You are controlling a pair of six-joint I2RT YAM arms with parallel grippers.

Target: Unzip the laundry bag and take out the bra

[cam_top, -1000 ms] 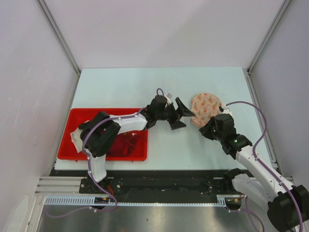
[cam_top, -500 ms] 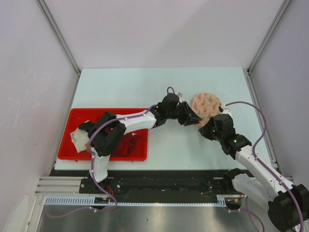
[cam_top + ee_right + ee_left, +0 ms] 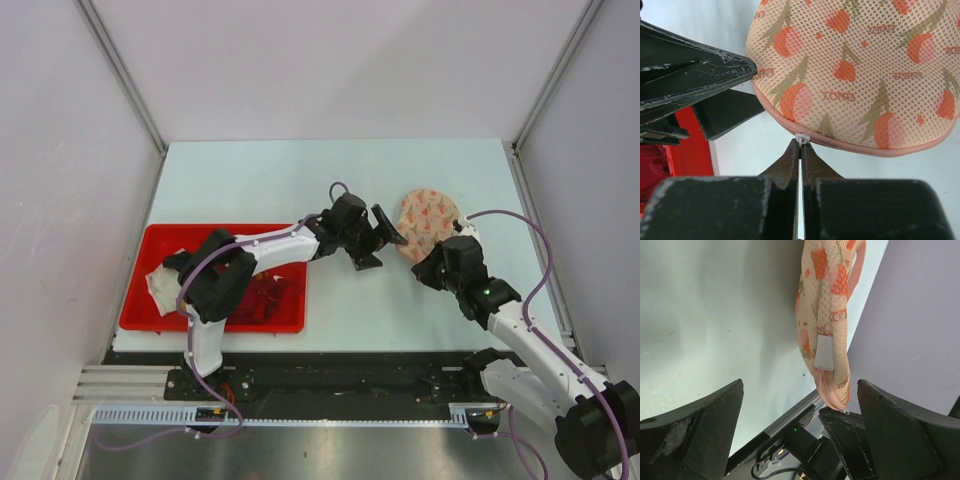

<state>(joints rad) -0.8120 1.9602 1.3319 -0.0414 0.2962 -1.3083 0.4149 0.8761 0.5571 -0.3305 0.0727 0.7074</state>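
As right fingers (image 3: 789, 167) seemingly pinch the zip (image 3: 801, 138), left fingers (image 3: 695, 432) gape

Zipped, tulip-printed laundry bag (image 3: 428, 222)

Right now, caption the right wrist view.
Right fingers pinch the zip pull on the laundry bag; left fingers open alongside.
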